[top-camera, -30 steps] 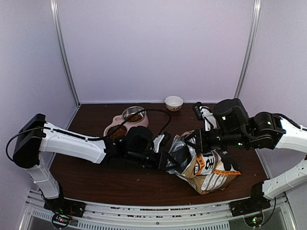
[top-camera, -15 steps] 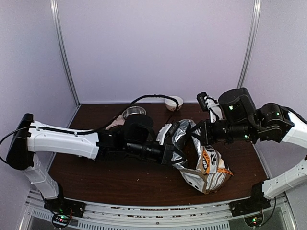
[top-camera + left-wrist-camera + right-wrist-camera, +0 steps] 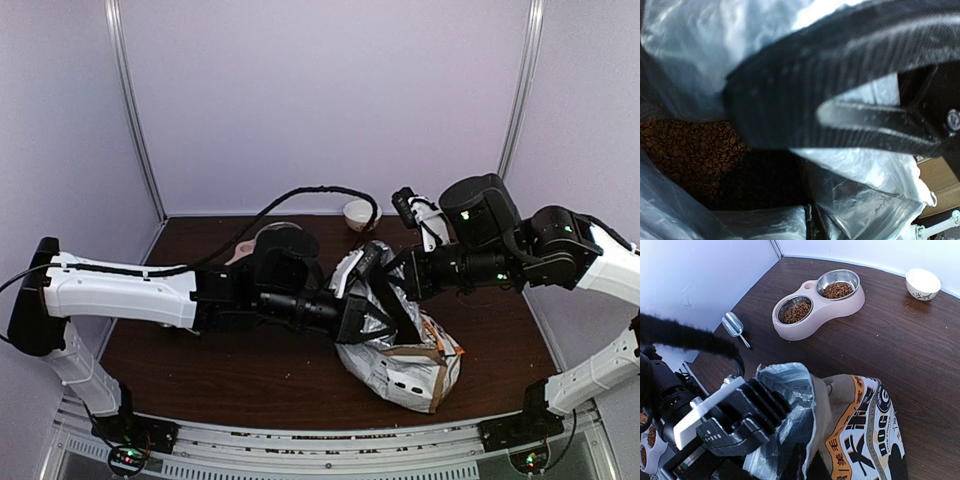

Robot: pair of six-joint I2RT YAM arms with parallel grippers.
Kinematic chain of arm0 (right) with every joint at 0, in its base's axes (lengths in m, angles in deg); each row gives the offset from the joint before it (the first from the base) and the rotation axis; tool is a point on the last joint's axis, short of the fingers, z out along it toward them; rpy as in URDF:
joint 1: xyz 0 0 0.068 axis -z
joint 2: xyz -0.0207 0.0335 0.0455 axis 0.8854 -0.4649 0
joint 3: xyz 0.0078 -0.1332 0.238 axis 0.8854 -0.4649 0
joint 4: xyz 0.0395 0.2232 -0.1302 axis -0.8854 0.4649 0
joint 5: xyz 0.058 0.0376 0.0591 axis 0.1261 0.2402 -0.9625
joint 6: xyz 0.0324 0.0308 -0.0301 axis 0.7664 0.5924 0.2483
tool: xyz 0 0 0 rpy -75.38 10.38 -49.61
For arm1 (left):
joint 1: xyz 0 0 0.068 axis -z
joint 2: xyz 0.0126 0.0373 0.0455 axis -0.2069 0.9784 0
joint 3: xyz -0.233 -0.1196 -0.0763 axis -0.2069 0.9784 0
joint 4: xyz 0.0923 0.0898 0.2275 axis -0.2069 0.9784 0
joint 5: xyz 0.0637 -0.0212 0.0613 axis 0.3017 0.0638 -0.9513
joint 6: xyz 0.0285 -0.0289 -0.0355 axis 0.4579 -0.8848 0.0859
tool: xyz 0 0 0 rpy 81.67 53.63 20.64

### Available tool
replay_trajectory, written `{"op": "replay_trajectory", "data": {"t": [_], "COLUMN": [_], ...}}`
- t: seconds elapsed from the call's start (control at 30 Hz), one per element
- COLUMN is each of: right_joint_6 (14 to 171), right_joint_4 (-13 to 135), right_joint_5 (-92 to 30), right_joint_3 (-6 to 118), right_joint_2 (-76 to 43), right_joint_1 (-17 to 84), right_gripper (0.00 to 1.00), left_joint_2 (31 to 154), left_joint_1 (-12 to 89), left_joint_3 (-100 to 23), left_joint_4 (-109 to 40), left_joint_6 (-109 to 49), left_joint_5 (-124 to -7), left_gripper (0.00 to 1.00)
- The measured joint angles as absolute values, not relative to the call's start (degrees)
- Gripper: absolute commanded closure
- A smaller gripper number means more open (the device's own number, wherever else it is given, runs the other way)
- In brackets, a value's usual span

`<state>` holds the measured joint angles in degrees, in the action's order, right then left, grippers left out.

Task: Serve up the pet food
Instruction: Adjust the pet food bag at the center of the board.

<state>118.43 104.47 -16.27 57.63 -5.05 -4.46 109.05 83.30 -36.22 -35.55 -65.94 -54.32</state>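
At bench (image 3: 200, 372) centre, left gripper (image 3: 367, 322) clenched on bag (image 3: 405, 368) rim at 10 o'clock, right gripper (image 3: 399, 290) likewise at 12, kibble (image 3: 687, 150) inside.

left arm (image 3: 130, 290): stretched low and nearly level toward the silver-lined white-and-kraft printed bag (image 3: 410, 365) from its left | left gripper (image 3: 375, 320): fingers clamped on the bag's left mouth edge | right arm (image 3: 560, 255): elbow raised, reaching over the bag from its right | right gripper (image 3: 394, 284): closed on the bag's upper rim
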Motion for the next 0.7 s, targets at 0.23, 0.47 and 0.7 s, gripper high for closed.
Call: {"op": "replay_trajectory", "data": {"t": [0.23,0.47,0.7], "right_joint_6": [117.23,117.01,117.34], "right_joint_4": [104.68,104.23,102.76], "right_joint_5": [-17.17,-17.34,-16.86], "right_joint_3": [58.44,59.03,59.12], "right_joint_2": [-6.23,-6.69,-7.06], "right_joint_1": [-4.46,-4.46,-4.48], "right_gripper": [0.98,0.98,0.8], "left_joint_2": [108.13,105.99,104.35], "left_joint_1": [83.78,84.19,84.74], "left_joint_3": [-36.22,-36.22,-36.2], "left_joint_4": [-34.89,-32.25,-30.33], "left_joint_6": [-65.83,-64.94,-64.57], "left_joint_5": [-56.38,-58.8,-63.02], "left_gripper": [1.0,1.0,1.0]}}
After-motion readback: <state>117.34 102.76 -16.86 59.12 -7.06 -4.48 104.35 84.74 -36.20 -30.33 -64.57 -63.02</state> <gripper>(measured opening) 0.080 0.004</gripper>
